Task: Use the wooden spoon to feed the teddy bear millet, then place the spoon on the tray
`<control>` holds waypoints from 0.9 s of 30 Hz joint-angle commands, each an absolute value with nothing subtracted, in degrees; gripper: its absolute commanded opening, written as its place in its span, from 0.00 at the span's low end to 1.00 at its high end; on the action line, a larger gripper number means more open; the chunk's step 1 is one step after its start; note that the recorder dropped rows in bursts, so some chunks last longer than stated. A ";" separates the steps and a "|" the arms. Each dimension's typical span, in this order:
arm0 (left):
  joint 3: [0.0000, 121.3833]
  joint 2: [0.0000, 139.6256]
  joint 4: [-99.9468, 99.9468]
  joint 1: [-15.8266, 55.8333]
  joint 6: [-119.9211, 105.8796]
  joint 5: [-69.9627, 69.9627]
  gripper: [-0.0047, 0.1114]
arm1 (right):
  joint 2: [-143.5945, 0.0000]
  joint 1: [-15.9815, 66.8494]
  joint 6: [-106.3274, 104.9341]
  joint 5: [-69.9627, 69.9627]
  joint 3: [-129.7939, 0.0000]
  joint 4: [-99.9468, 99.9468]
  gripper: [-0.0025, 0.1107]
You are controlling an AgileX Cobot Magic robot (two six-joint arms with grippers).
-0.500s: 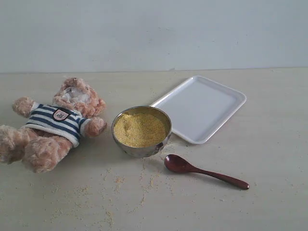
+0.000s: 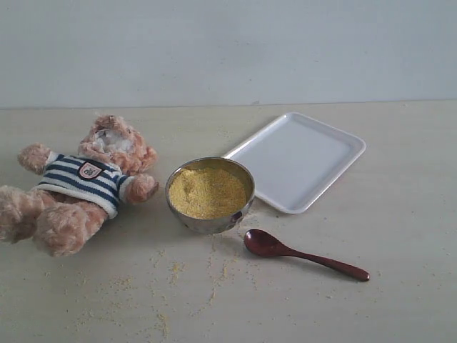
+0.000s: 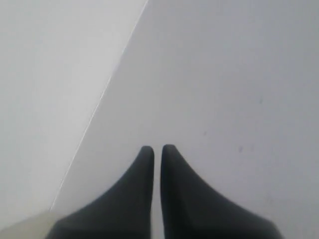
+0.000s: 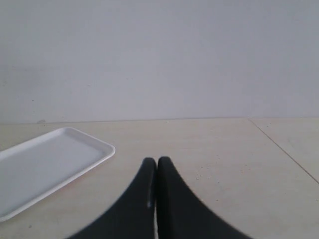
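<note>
Wooden spoon (image 2: pixel 303 255): laid flat on the table, in front of the tray and just to the right of the steel bowl; its oval bowl is turned toward the steel bowl, and its handle is pointed away to the right.
Millet (image 2: pixel 207 191): heaped in the steel bowl (image 2: pixel 214 224) almost to the rim; loose grains (image 2: pixel 175 271) are scattered over the table in front of the bowl and near the spoon.
Teddy bear (image 2: pixel 82 182): laid on its back to the left of the bowl, head toward the wall, 1 paw stretched close to the bowl's side.
Tray (image 2: pixel 300 161): set at an angle behind and to the right of the bowl, its near corner just beside the bowl's rim; part of it is also seen in the right wrist view (image 4: pixel 45 164).
Right gripper (image 4: pixel 157 162): clenched, its 2 black fingers pressed together, held over bare table beside the tray.
Left gripper (image 3: pixel 157 149): clenched, a thin slit seen between its 2 fingers; it is faced toward plain grey surfaces.
Table (image 2: pixel 400 236): pale, lightly grained.
Wall (image 2: pixel 228 50): plain grey-white, behind the table.
</note>
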State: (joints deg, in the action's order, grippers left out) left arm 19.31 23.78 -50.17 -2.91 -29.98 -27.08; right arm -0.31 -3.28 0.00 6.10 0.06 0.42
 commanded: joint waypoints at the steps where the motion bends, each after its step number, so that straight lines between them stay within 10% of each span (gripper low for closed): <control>1: 37.75 46.54 -58.13 -2.96 -54.75 0.60 0.08 | 0.00 -3.46 0.00 5.82 0.00 0.56 0.02; 10: 70.45 71.20 -33.08 -14.98 -36.08 50.97 0.08 | 0.00 -3.46 0.00 5.82 0.00 0.56 0.02; 27: 72.98 94.10 -35.60 -19.48 -37.80 62.83 0.11 | 0.00 -3.46 0.00 5.82 0.00 0.56 0.02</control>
